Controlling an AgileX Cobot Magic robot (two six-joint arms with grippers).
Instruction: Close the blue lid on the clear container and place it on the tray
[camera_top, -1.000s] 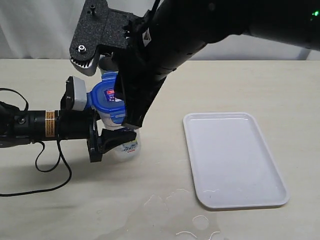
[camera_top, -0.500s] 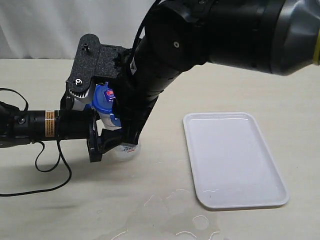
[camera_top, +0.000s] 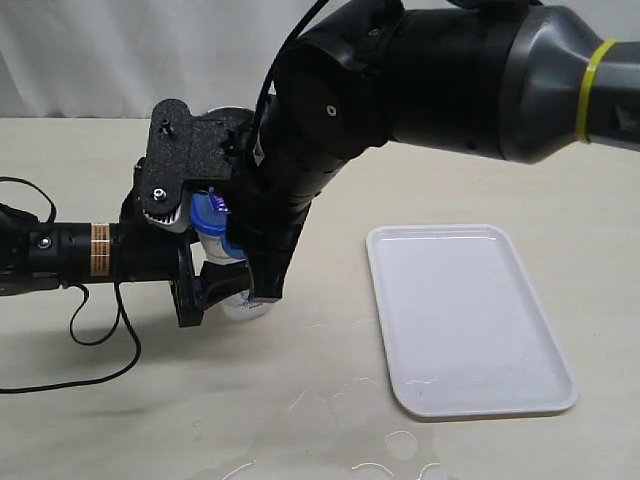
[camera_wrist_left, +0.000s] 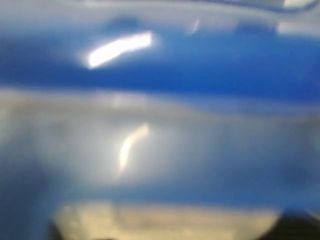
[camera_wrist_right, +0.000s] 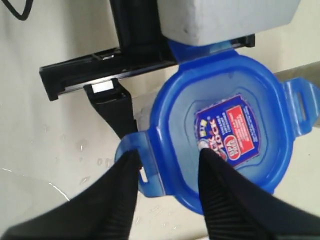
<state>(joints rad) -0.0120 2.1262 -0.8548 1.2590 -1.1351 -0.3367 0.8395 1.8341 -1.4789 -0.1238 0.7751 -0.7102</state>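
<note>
Exterior: my left end effector (camera_top: 222, 287) is gripping the clear container (camera_top: 243, 306), left of the tray (camera_top: 470, 330). Left wrist: blue blur. Right wrist: my right end effector (camera_wrist_right: 168, 154), jaws apart, is straddling the blue lid (camera_wrist_right: 175, 112) at its rim

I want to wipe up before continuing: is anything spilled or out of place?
Yes: clear liquid is spilled on the table, in streaks and rings beside the tray's lower-left corner in the exterior view.

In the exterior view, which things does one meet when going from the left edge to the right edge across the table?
left arm → clear container → tray
</note>
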